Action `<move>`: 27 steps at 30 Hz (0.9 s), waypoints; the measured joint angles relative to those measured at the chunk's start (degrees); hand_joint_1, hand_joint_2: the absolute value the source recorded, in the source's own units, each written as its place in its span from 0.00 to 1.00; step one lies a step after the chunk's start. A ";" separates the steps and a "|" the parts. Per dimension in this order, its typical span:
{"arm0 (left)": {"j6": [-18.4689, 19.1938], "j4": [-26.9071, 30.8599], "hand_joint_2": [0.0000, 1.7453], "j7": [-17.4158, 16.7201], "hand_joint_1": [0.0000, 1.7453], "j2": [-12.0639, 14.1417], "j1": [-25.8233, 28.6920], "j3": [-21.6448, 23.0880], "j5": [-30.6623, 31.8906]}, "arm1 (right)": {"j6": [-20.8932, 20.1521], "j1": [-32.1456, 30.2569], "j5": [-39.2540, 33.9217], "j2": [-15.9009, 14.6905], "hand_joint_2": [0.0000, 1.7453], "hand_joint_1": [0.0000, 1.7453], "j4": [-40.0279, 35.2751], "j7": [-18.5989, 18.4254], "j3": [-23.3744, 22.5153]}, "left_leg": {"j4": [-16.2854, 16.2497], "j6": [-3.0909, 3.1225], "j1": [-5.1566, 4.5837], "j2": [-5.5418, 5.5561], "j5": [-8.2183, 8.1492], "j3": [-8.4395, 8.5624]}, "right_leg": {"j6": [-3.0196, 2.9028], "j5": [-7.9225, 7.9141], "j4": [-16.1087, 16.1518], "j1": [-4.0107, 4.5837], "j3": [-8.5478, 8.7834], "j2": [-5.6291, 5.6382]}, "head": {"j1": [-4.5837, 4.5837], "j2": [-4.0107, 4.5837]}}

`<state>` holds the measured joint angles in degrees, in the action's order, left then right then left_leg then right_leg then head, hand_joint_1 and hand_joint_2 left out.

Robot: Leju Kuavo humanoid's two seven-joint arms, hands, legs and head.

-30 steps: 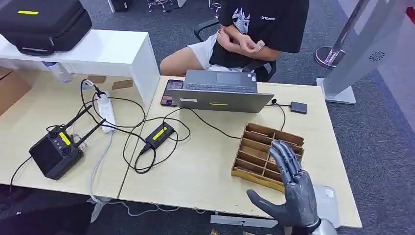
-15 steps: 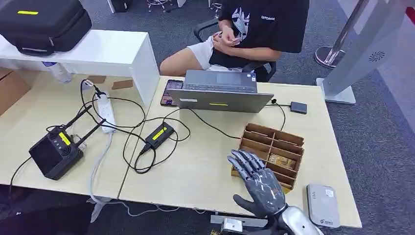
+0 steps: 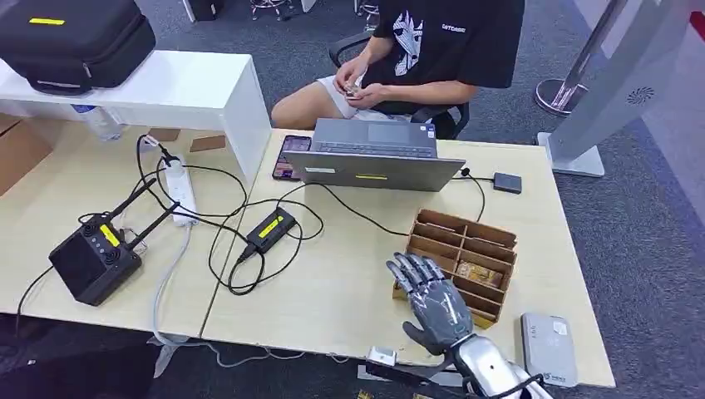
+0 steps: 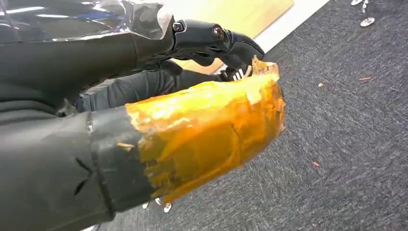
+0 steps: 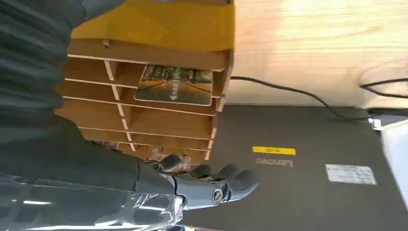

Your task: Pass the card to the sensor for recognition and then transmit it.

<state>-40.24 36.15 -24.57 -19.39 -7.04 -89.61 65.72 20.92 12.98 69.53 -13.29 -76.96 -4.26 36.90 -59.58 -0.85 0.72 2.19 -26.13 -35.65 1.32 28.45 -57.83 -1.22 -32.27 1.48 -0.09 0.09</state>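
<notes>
One card (image 3: pixel 479 273) is seen lying in a compartment of the wooden organizer (image 3: pixel 457 264) on the worktop (image 3: pixel 349 283), not yet picked up. Nothing is held by the right hand (image 3: pixel 436 303), its fingers spread at the organizer's near edge; the card reader (image 3: pixel 548 349) is untouched. The left hand (image 4: pixel 211 41) is not holding anything.

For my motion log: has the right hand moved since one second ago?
Yes. The right hand went left and lower, off the brown wooden divided tray toward its near-left corner.
</notes>
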 joint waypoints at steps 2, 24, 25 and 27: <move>0.00 -0.02 0.00 0.00 0.00 -0.02 0.00 0.00 0.00 | 0.02 0.47 0.44 0.02 1.00 0.00 0.76 -0.44 0.20 | 0.00 0.00 0.00 0.00 0.00 0.00 | 0.00 0.00 0.00 0.00 0.00 0.00 | 0.00 0.00; 0.00 -0.02 0.00 -0.15 0.00 -0.02 0.00 0.00 -0.33 | 6.27 1.45 6.75 1.90 1.00 0.00 6.67 -8.70 -0.61 | -0.02 0.00 -0.01 0.00 0.00 0.01 | 0.00 0.00 0.00 -0.01 -0.01 0.00 | 0.02 0.00; 0.02 -0.02 0.00 -0.31 0.00 -0.02 0.00 0.00 -0.33 | 6.49 1.20 6.75 1.81 1.00 0.00 6.49 -8.72 -0.99 | -0.02 0.00 -0.01 0.00 0.00 0.01 | 0.00 0.00 0.00 -0.02 -0.01 0.00 | 0.02 0.00; 0.00 -0.02 0.00 -0.44 0.00 -0.02 0.01 0.00 -0.35 | 6.71 0.58 6.75 1.66 1.00 0.37 5.85 -8.74 -1.79 | -0.02 0.00 -0.01 0.00 0.00 0.01 | 0.00 0.00 0.00 -0.02 -0.01 0.00 | 0.00 0.00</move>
<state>-40.24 36.13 -25.00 -19.41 -7.04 -89.61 65.37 27.63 13.56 76.28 -11.63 -71.10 -13.00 35.10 -59.60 -0.85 0.71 2.19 -26.13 -35.64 1.32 28.45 -57.83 -1.23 -32.28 1.48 -0.09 0.09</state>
